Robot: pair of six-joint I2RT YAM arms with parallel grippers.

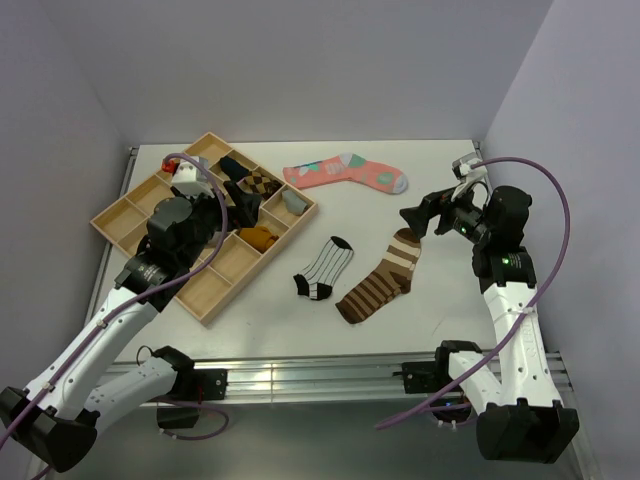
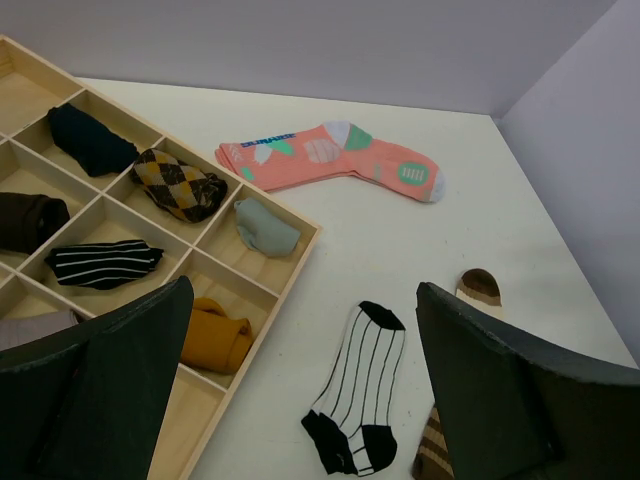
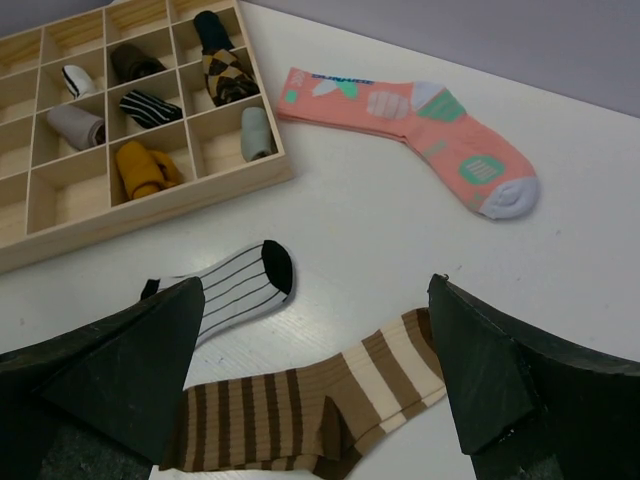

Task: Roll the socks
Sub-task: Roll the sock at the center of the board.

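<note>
A short white sock with thin black stripes point(image 1: 325, 268) lies flat mid-table; it also shows in the left wrist view point(image 2: 362, 400) and the right wrist view point(image 3: 235, 287). A longer brown sock with tan bands point(image 1: 380, 277) lies just right of it, flat point(image 3: 320, 405), point(image 2: 480, 287). My left gripper point(image 1: 240, 205) is open and empty above the wooden tray, left of the socks. My right gripper point(image 1: 420, 217) is open and empty, hovering well above the brown sock's upper end.
A wooden compartment tray point(image 1: 212, 300) at the left holds several rolled socks, one mustard point(image 1: 258, 237). A coral-pink sock with teal and grey patches point(image 1: 345, 173) lies at the back. Walls close the back and right sides.
</note>
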